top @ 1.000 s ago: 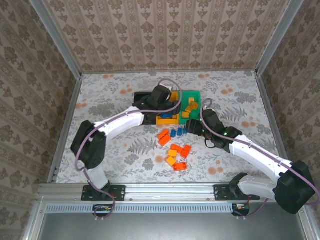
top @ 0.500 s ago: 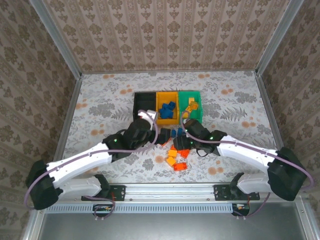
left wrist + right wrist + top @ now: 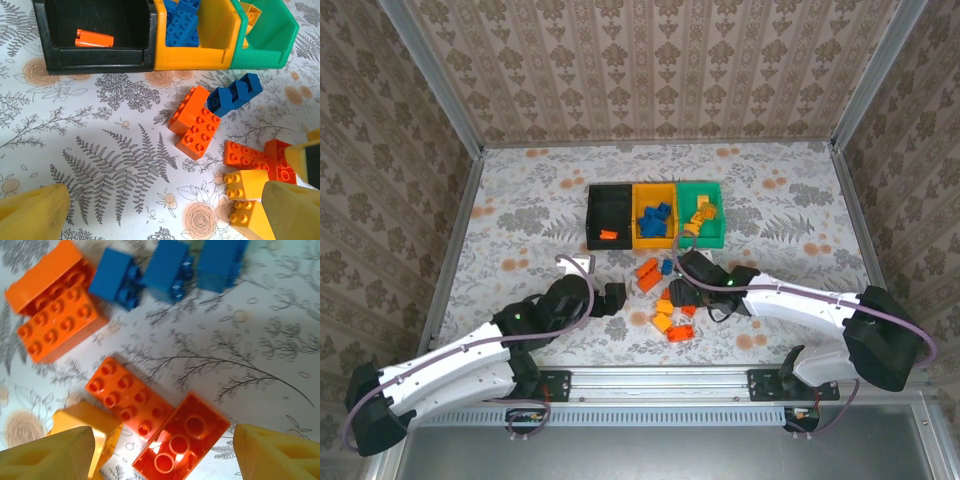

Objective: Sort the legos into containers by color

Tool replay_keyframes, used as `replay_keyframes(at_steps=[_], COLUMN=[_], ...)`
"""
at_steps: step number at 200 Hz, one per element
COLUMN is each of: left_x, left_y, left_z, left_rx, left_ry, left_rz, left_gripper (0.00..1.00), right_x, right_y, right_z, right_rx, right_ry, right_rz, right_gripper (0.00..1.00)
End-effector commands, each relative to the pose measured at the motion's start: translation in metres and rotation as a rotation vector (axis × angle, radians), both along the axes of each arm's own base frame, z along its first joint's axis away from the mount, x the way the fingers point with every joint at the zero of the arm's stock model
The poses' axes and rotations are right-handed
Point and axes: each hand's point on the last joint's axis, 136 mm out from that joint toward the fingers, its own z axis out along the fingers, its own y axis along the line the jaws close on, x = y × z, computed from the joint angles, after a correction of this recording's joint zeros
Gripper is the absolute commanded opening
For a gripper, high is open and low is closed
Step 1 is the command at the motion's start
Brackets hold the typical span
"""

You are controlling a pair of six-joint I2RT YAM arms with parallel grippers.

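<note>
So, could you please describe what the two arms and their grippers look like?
Both arms are built from white tubular links joined by bulky black joints: the left arm and the right arm. A thin purple-grey cable loops along each one. The left gripper and right gripper have black bodies, and the wrist views show their fingers covered in yellow.

A black rectangular plastic bin, a yellow-orange rectangular plastic bin and a green rectangular plastic bin stand touching in a row, left to right, on the patterned table. A red-orange plastic brick lies in the first, blue plastic bricks in the second, and yellow-orange plastic bricks in the third. Loose plastic bricks lie before the middle and right bins.
</note>
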Motion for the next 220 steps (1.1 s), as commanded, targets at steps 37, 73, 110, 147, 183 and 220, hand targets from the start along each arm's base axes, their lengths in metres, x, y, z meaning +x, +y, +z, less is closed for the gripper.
replay_keyframes(at_steps=[37, 73, 110, 147, 183, 220], left_x=[0.0, -0.002, -0.001, 0.0, -0.001, -0.002], left_y=[0.005, 0.009, 0.011, 0.01, 0.012, 0.02], left_z=[-0.005, -0.006, -0.004, -0.004, -0.007, -0.01], left_rx=[-0.01, -0.018, -0.018, -0.012, 0.002, 0.035], left_ry=[0.01, 0.009, -0.005, -0.007, 0.0, 0.003], left_rz=[0.036, 0.039, 0.049, 0.048, 0.045, 0.058], left_gripper=[1.0, 1.0, 1.0, 1.0, 1.0, 1.0], right_x=[0.01, 0.001, -0.009, -0.015, -0.021, -0.006], right_y=[-0.018, -0.019, -0.029, -0.043, -0.05, -0.031], right_z=[-0.02, -0.039, -0.046, -0.055, -0.058, -0.019], right_rx=[-0.031, -0.057, -0.077, -0.105, -0.118, -0.072], right_ry=[0.055, 0.118, 0.139, 0.187, 0.218, 0.131], right_rz=[-0.302, -0.305, -0.292, -0.276, -0.234, -0.081], right_gripper=[0.75, 0.72, 0.64, 0.5, 0.38, 0.29])
